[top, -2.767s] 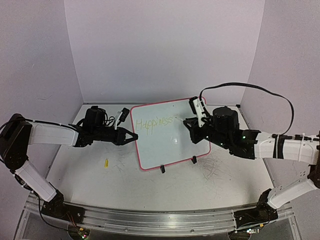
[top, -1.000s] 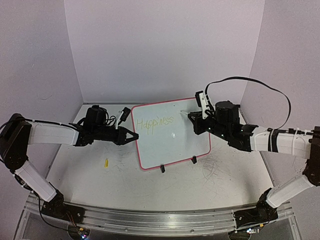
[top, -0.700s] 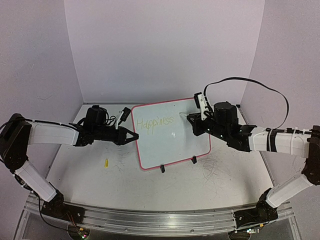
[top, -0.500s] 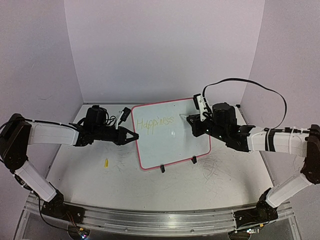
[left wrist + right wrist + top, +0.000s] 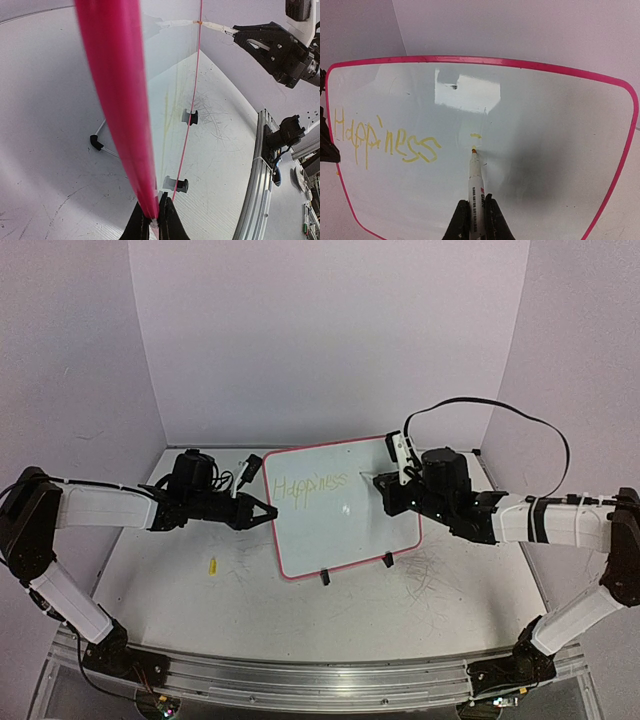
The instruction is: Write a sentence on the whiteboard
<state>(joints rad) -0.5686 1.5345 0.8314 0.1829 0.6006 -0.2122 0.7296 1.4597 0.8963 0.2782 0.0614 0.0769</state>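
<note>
The whiteboard (image 5: 350, 530) with a red-pink rim stands tilted on two black clip feet (image 5: 324, 578). My left gripper (image 5: 268, 512) is shut on its left rim (image 5: 117, 100). The sentence (image 5: 385, 142) reads "Happiness" in yellow, with a short yellow dash (image 5: 476, 135) to its right. My right gripper (image 5: 476, 212) is shut on a white marker (image 5: 475, 180). The marker's tip (image 5: 474, 149) touches the board just below the dash. In the top view my right gripper (image 5: 385, 487) is at the board's upper right, and the sentence (image 5: 311, 486) shows along the board's top.
A small yellow piece (image 5: 212, 565) lies on the scratched tabletop left of the board. A black cable (image 5: 490, 405) loops above the right arm. Purple walls close in the back and sides. The metal rail (image 5: 300, 680) runs along the near edge.
My right gripper moved only a little over the board's face, and the marker tip now touches just past the written word. The left arm has not moved.
</note>
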